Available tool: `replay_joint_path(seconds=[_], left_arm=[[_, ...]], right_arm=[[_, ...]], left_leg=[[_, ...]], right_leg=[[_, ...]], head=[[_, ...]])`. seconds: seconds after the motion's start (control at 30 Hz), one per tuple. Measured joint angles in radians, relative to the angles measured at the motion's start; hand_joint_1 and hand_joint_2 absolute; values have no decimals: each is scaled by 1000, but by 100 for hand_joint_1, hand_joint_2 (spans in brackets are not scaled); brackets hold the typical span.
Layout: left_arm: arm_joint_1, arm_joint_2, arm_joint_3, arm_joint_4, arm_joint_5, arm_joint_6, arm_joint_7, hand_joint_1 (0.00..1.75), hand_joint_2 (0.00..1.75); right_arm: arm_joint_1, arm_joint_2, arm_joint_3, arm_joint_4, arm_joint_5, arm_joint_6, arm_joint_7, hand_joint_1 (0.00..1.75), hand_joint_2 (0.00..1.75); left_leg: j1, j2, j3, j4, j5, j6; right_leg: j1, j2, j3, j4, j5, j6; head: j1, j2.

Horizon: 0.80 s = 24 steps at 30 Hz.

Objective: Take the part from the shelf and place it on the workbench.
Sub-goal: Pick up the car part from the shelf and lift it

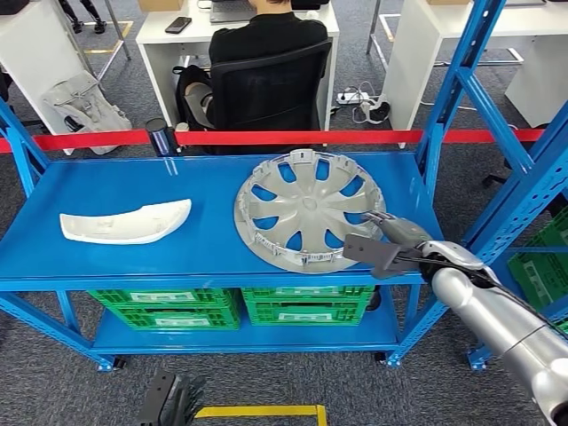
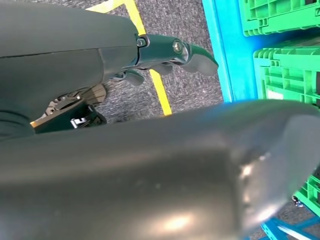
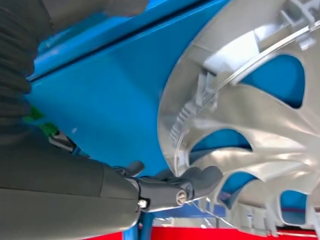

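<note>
On the blue shelf (image 1: 201,191) in front of you, the silver hubcap (image 1: 304,209) lies flat on the top level, at about 1 o'clock from the middle of the head view. The white curved panel (image 1: 124,222) lies well apart from it, out at 9 o'clock.

Your right robot hand (image 1: 382,244) reaches in from 4 o'clock and sits at the hubcap's near right edge. In the right wrist view a dark finger (image 3: 196,182) touches the hubcap's rim (image 3: 177,135), but you cannot tell from these pictures whether the hand has closed on it or merely rests against it. The hubcap still lies on the shelf.

Your left robot hand (image 1: 170,399) hangs low at 7 o'clock, over the grey carpet beside a yellow floor line (image 1: 261,411). Its fingers (image 2: 196,57) are apart and hold nothing.

Green crates (image 1: 234,306) sit on the shelf's lower level. Beyond a red barrier tape (image 1: 268,138), at 12 o'clock, a person in black (image 1: 268,40) sits in an office chair at a white desk (image 1: 194,31).
</note>
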<state>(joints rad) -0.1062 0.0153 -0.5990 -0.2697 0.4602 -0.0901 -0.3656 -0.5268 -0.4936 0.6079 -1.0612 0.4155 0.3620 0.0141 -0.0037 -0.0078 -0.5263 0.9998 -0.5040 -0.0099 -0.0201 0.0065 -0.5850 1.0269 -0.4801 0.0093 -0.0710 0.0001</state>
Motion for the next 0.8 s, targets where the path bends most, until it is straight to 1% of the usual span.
replay_joint_path(seconds=[0.37, 0.57, 0.8], left_arm=[[-4, 0, -14, -2, -1, -3, 4, 0, 0], [-5, 0, -14, -3, 6, -3, 4, 0, 0], [-5, 0, -15, -3, 6, -3, 4, 0, 0]], right_arm=[[-95, -3, 43, 60, 5, 40, -1, 0, 175], [-163, -1, 92, 112, -4, 82, -21, 0, 175], [-189, 5, 142, 143, -57, 129, -52, 0, 175]], left_leg=[[0, 0, 0, 0, 0, 0], [0, 0, 0, 0, 0, 0], [0, 0, 0, 0, 0, 0]], right_leg=[[0, 0, 0, 0, 0, 0], [0, 0, 0, 0, 0, 0], [0, 0, 0, 0, 0, 0]], head=[[0, 0], [0, 0], [0, 0]])
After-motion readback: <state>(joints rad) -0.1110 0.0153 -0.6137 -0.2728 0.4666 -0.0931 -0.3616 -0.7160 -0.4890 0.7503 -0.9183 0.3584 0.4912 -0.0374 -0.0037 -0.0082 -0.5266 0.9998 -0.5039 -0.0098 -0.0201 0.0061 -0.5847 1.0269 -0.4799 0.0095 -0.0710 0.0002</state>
